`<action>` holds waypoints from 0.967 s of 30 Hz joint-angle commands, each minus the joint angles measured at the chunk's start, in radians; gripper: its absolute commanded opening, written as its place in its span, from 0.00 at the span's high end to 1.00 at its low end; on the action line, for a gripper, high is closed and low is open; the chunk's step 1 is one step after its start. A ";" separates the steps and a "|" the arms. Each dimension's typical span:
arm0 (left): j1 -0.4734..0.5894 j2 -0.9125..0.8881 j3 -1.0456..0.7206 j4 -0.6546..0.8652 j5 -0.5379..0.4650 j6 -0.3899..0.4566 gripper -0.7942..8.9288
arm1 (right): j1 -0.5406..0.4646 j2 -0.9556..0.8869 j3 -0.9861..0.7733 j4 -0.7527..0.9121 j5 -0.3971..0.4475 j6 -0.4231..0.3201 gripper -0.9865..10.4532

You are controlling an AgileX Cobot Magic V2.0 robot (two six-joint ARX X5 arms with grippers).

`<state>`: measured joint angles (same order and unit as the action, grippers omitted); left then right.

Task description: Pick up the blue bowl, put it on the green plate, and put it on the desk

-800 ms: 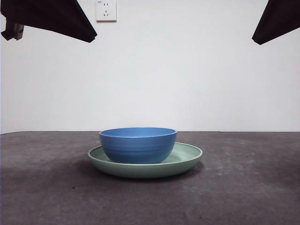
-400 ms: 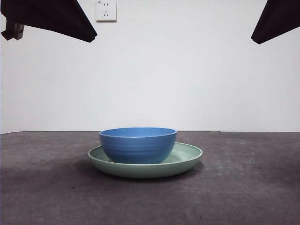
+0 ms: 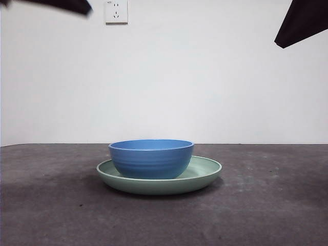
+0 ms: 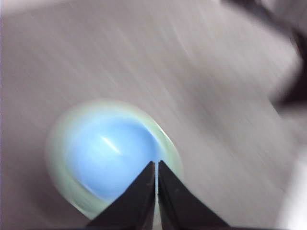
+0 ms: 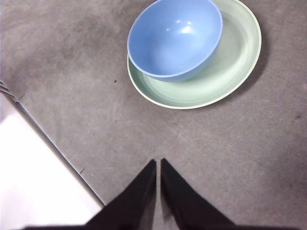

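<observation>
The blue bowl (image 3: 151, 158) sits upright in the green plate (image 3: 205, 174) on the desk (image 3: 277, 215), a little to the plate's left side. Both show in the right wrist view, the bowl (image 5: 173, 37) and the plate (image 5: 225, 72), and blurred in the left wrist view, the bowl (image 4: 110, 155) and the plate (image 4: 57, 143). My left gripper (image 4: 157, 165) is shut and empty, high above the bowl. My right gripper (image 5: 157, 163) is shut and empty, held above bare desk short of the plate. In the front view each arm shows only as a dark tip at a top corner.
A white wall with a power socket (image 3: 116, 11) stands behind the desk. In the right wrist view the desk's edge (image 5: 53, 143) runs diagonally, with a pale surface beyond it.
The dark arm at the front view's top left has pulled up almost out of view. The bowl, the plate and the right arm have not moved.
</observation>
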<state>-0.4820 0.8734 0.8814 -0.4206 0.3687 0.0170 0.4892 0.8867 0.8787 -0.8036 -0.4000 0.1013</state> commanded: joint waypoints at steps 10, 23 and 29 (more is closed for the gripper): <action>0.319 -0.379 -0.307 0.429 -0.237 0.027 0.91 | 0.006 0.005 0.008 0.010 -0.003 -0.008 0.91; 0.425 -0.720 -0.708 0.440 -0.299 0.024 0.91 | 0.006 0.005 0.008 0.011 -0.003 -0.008 0.91; 0.430 -0.800 -0.809 0.434 -0.299 0.023 0.91 | 0.006 0.005 0.008 0.011 -0.003 -0.008 0.91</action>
<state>-0.0544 0.0788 0.0792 0.0025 0.0738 0.0360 0.4892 0.8867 0.8787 -0.8028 -0.4000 0.1013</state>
